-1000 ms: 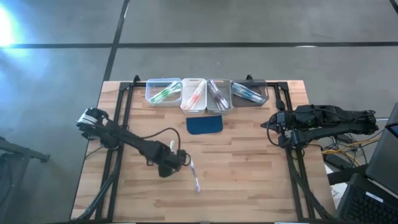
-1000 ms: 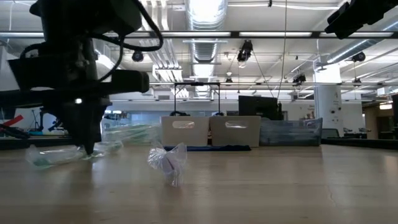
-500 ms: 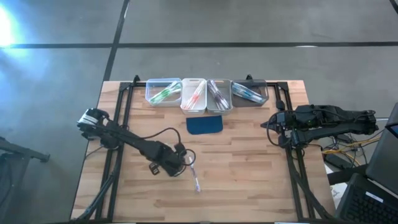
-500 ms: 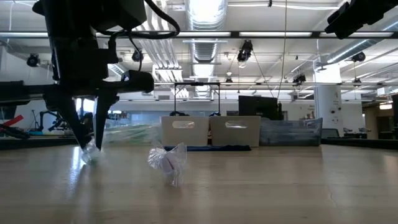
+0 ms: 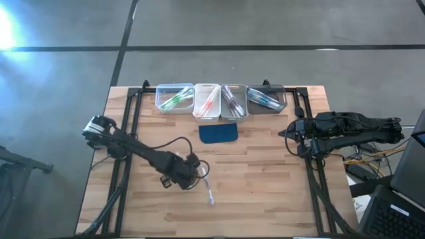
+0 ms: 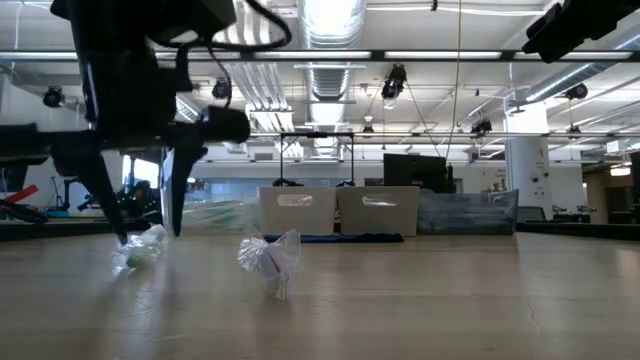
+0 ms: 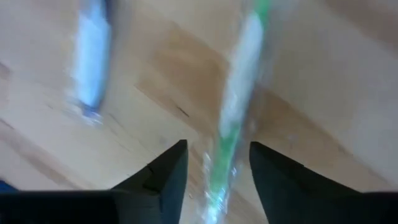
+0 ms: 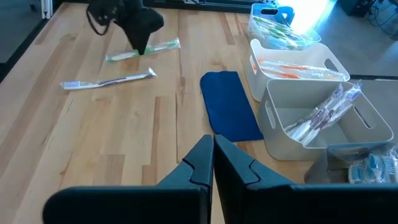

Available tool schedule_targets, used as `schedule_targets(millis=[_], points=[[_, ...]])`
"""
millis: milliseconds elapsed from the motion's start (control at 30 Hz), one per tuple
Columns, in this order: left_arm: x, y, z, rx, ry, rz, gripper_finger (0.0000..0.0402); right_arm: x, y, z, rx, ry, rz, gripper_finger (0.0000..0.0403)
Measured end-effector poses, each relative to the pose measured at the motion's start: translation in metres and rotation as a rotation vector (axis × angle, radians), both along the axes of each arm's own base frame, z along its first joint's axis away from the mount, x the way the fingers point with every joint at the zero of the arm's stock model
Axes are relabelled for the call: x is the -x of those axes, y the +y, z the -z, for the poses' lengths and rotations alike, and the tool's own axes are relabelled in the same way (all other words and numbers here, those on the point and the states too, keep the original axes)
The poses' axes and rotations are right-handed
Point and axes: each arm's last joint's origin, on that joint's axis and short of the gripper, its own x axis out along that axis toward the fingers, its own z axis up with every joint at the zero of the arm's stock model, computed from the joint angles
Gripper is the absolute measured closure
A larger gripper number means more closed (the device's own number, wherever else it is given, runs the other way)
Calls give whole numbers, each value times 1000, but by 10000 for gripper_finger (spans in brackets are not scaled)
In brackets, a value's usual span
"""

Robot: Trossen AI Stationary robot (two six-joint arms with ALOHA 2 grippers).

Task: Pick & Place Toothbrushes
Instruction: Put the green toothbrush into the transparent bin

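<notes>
A green toothbrush (image 7: pixel 239 99) in a clear wrapper lies flat on the wooden table, left of centre. My left gripper (image 7: pixel 217 146) points down over it, open, with one finger on either side of the brush and a gap to each. The low view shows the same, with the brush's end (image 6: pixel 140 250) between the spread fingers. A second wrapped toothbrush (image 5: pixel 209 191) with a blue head lies just to the right. My right gripper (image 8: pixel 213 152) waits shut, raised at the table's right edge (image 5: pixel 290 133).
Four small bins (image 5: pixel 174 98) (image 5: pixel 207 99) (image 5: pixel 234 99) (image 5: pixel 267 98) holding sorted toothbrushes stand in a row at the far edge. A dark blue pad (image 5: pixel 218 133) lies in front of them. Black frame rails (image 5: pixel 126 133) run along both sides.
My left gripper has rolled about its own axis above the same spot and opened, letting go of the green toothbrush. The brush has turned about on the table and now lies nearly end-on to the low camera.
</notes>
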Motion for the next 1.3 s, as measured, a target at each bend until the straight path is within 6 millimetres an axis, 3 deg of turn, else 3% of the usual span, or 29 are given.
schedule_targets(millis=[267,467,567,700,1000,1300], points=[[-10,-20,-37,90,-26,-183,207,0,0,0,0,0,0,394],[-19,-29,-71,287,-73,-715,209,0,0,0,0,0,0,394],[-29,-32,-81,423,-145,-900,209,0,0,0,0,0,0,394],[-32,-30,-80,498,-186,-1108,209,0,0,0,0,0,0,394],[-17,-28,-56,563,-278,-1739,209,0,0,0,0,0,0,394],[-10,-27,-47,617,-238,-2058,209,0,0,0,0,1,0,394]])
